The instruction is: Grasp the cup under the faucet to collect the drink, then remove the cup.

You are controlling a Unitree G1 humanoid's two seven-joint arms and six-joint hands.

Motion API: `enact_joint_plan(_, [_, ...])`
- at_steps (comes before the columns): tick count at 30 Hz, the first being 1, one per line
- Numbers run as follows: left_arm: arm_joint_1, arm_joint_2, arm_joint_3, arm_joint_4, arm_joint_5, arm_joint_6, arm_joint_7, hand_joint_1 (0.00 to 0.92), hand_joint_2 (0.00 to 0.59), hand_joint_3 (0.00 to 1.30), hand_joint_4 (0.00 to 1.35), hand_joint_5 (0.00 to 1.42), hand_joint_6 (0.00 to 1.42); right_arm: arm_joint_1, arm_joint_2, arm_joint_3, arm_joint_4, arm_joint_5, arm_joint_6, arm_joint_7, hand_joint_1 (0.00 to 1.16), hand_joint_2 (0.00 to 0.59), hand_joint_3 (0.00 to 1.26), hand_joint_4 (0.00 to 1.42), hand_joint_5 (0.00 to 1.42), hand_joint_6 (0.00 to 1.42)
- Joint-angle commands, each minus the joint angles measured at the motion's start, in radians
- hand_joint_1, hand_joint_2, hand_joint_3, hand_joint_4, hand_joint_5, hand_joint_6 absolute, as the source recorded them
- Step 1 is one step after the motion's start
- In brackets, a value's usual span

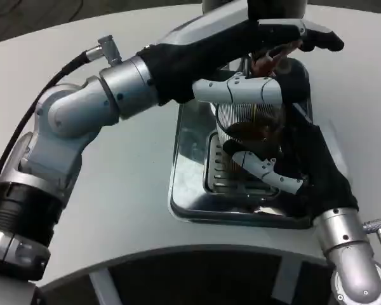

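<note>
Right hand (pixel 276 155): fingers wrapped around the ribbed clear cup (pixel 247 124), one finger across its upper band, another across its lower front; the cup is held upright and contains dark liquid. Directly beneath this hand and cup lies the metal drip tray (pixel 190 178), with a slotted grate (pixel 217 175) under the cup's base. Left hand (pixel 286 38): reaches over and beyond the cup, fingers resting on the dispenser's tap area just above the cup's rim; whether it grips anything cannot be determined. Tray sits on the white table (pixel 127 190).
</note>
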Motion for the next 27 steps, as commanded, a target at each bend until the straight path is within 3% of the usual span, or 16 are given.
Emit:
enact_joint_plan(1, [0.03,0.015,-0.02,-0.002,0.035,0.025,-0.016,0.0,0.118,0.26,0.19,0.2,0.11,0.013,0.023,0.013,0.017,-0.012,-0.019,-0.024,0.8,0.228,0.2,0.26,0.33,0.15])
enact_joint_plan(27, [0.073,0.021,-0.008,-0.084,0.022,0.056,-0.009,0.0,0.13,0.26,0.22,0.22,0.11,0.054,0.086,0.032,0.002,-0.078,-0.059,-0.168,0.82,0.226,0.4,0.5,0.58,0.35])
